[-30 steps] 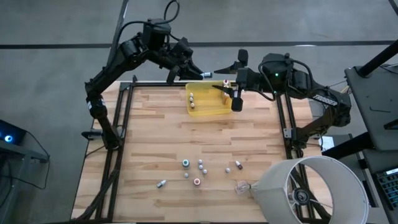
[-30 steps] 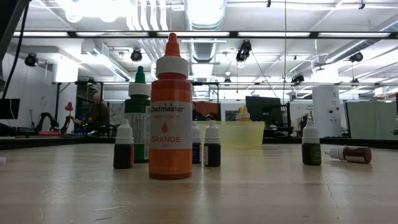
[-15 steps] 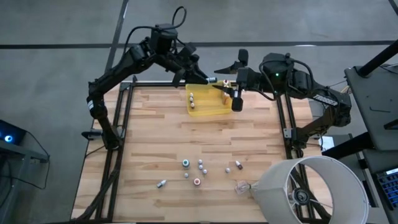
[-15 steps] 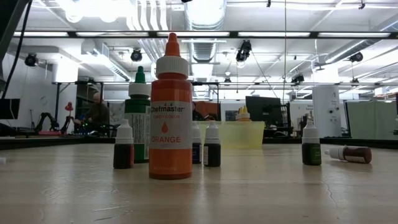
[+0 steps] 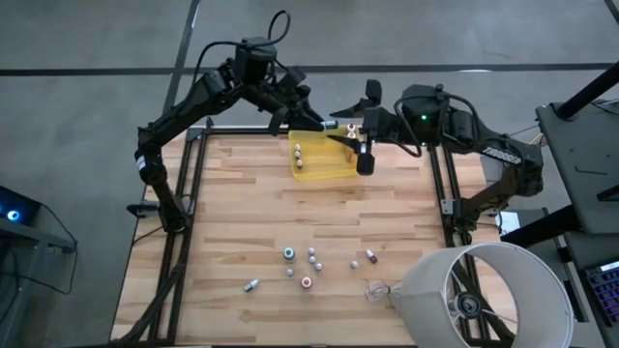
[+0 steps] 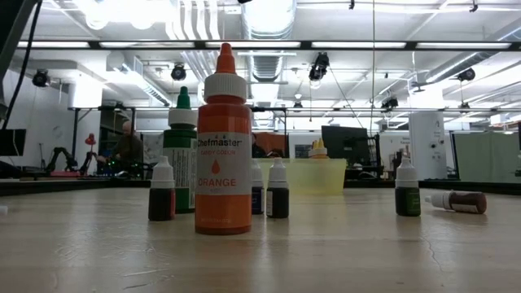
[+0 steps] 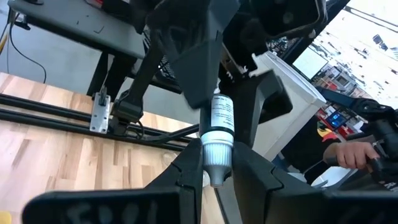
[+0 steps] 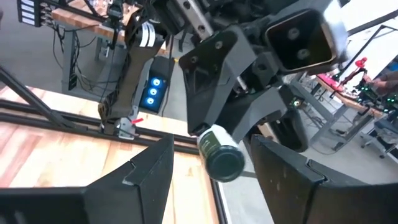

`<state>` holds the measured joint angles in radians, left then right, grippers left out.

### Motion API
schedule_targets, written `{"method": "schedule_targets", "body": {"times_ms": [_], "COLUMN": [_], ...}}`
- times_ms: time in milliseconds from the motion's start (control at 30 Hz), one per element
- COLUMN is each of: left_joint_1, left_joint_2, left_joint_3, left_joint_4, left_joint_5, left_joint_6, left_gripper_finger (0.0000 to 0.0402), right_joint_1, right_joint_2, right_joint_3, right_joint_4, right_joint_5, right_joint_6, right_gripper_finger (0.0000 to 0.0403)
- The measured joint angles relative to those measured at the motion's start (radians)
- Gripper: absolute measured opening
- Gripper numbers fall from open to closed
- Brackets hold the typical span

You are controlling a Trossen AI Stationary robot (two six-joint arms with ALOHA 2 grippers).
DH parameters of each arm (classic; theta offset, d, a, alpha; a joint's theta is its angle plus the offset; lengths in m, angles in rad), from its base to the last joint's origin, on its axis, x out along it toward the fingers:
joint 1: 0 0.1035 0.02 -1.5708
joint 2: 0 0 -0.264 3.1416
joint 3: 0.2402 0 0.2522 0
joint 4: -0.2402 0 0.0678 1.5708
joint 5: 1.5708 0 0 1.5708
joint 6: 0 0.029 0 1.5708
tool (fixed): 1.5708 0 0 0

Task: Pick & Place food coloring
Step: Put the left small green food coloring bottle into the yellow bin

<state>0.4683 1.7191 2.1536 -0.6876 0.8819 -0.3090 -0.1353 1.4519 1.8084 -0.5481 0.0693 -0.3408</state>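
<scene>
Yellow tray (image 5: 322, 159) sits beneath both grippers: left gripper (image 5: 327, 124) jaws clamp a bottle (image 7: 219, 132); right gripper (image 5: 356, 135) jaws gape around it.

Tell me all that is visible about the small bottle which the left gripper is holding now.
The small bottle has a dark body with a white printed label and a ribbed white cap. The left gripper is shut on it at the cap end. It is held in the air, lying roughly level above the far rim of the yellow tray, between the open fingers of the right gripper.

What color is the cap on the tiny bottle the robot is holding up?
White, ribbed cap on the bottle in the left gripper; clearest in the left wrist view.
</scene>
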Motion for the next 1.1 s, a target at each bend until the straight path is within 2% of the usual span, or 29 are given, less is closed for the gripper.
{"method": "schedule_targets", "body": {"times_ms": [167, 533, 1100], "left_joint_1": [0.0, 0.0, 0.0], "left_joint_2": [0.0, 0.0, 0.0], "left_joint_3": [0.0, 0.0, 0.0], "left_joint_4": [-0.001, -0.001, -0.001], "left_joint_5": [0.0, 0.016, 0.015], "left_joint_6": [-0.001, -0.003, -0.006], "left_gripper_finger": [0.0044, 0.0044, 0.0044], "right_joint_1": [0.0, 0.0, 0.0], "right_joint_2": [0.019, 0.002, -0.001], "right_joint_3": [0.0, 0.004, 0.005], "right_joint_4": [-0.002, 0.001, -0.002], "right_joint_5": [-0.002, -0.002, 0.0], "right_joint_6": [0.0, 0.006, 0.025], "right_gripper_finger": [0.0201, 0.0156, 0.0115]}}
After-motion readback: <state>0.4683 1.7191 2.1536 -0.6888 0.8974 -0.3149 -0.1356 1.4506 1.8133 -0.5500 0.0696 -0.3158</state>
